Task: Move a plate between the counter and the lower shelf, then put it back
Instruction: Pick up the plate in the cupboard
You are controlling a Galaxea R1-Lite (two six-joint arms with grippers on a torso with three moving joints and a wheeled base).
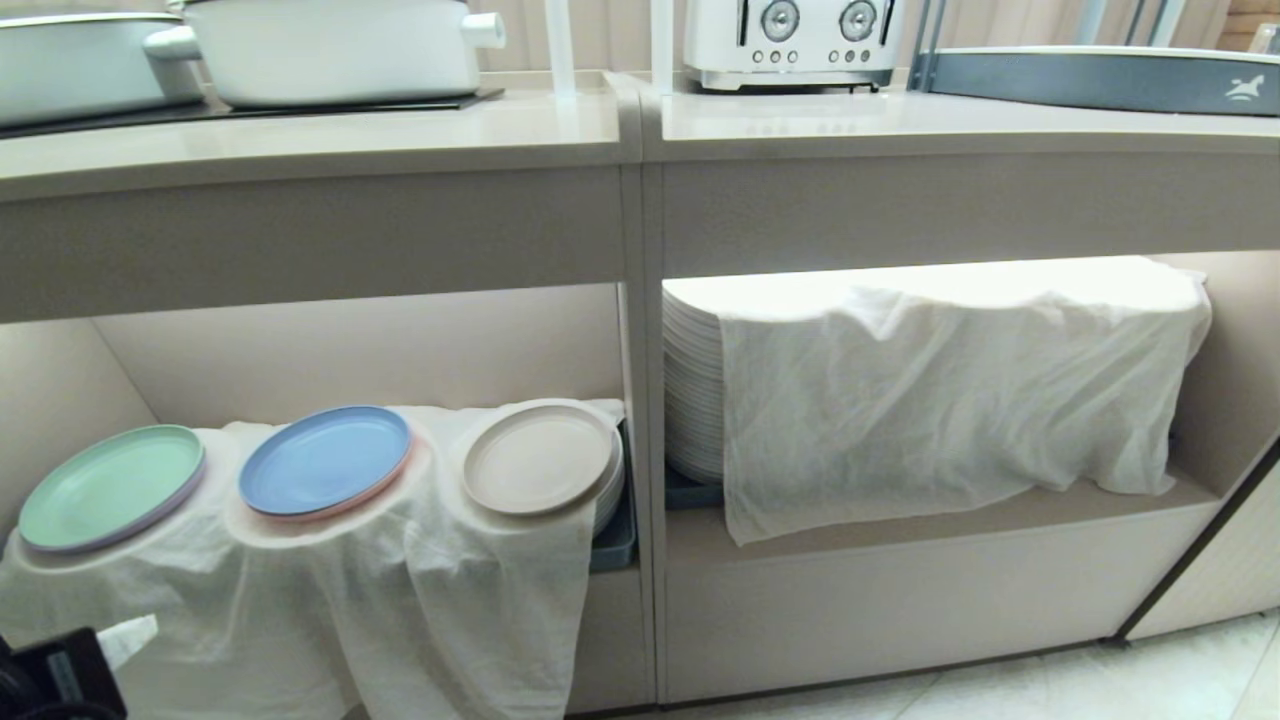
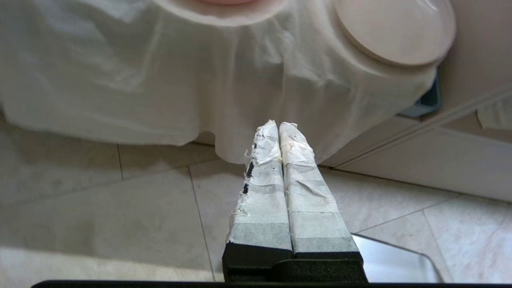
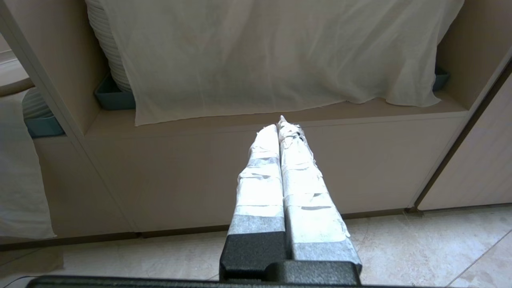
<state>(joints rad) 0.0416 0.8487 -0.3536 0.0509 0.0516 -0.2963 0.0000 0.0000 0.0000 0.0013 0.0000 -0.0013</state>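
Plate (image 1: 538, 459): cream-beige, flat on the cloth-draped stack at the divider end of the lower shelf (image 1: 380, 340), just beside the blue plate (image 1: 325, 461).
Left gripper (image 2: 278, 127): taped fingers pressed together, holding nothing; low in front of the plate's bay, over the floor, short of the white cloth (image 1: 400, 590).
Right gripper (image 3: 283, 125): likewise closed and empty, parked before the neighbouring bay.
Counter (image 1: 300, 130): above the plate.
Doing it well: probably spread the fingers first, come in level at the plate's near rim, and avoid snagging cloth.
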